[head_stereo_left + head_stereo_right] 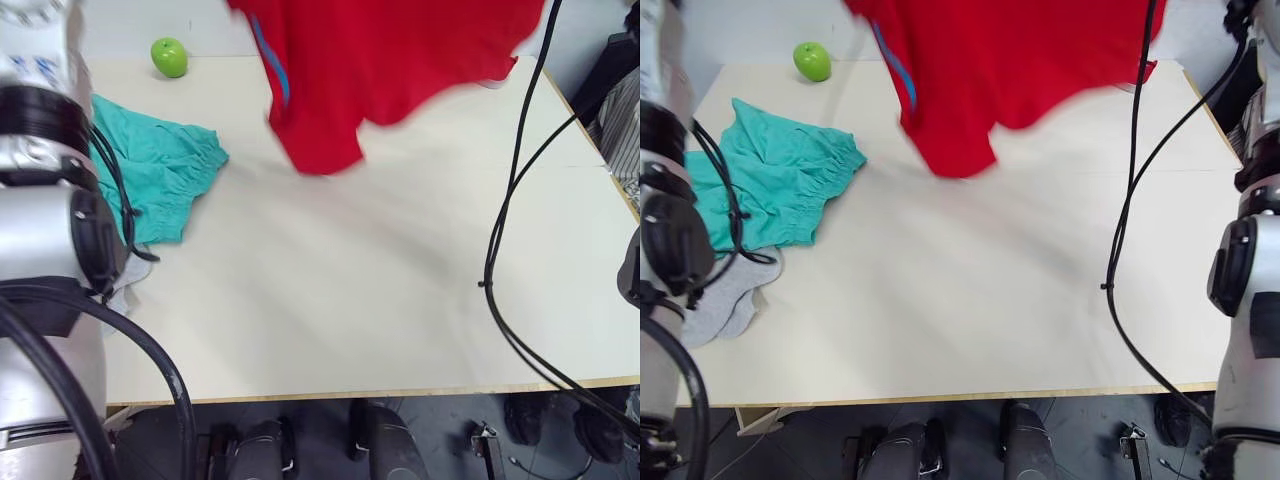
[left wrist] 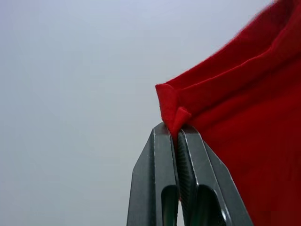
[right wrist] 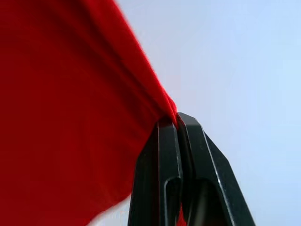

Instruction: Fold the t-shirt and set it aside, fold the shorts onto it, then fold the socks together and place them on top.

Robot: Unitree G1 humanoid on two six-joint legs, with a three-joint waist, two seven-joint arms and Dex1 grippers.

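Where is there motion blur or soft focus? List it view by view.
Left eye view: the t-shirt has smeared edges, while the shorts look crisper. Right eye view: same smear on the shirt; the apple is sharp. Left wrist view: the left gripper is sharp, pinching cloth. Right wrist view: the right gripper is sharp, the shirt's lower edge soft.

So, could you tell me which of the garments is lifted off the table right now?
The red t-shirt, pinched by both grippers; the teal shorts and grey socks lie flat.

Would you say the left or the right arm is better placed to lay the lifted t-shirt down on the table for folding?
Neither alone, probably. The left gripper and right gripper are each shut on an edge of the t-shirt, which hangs above the table. Lowering both together looks best.
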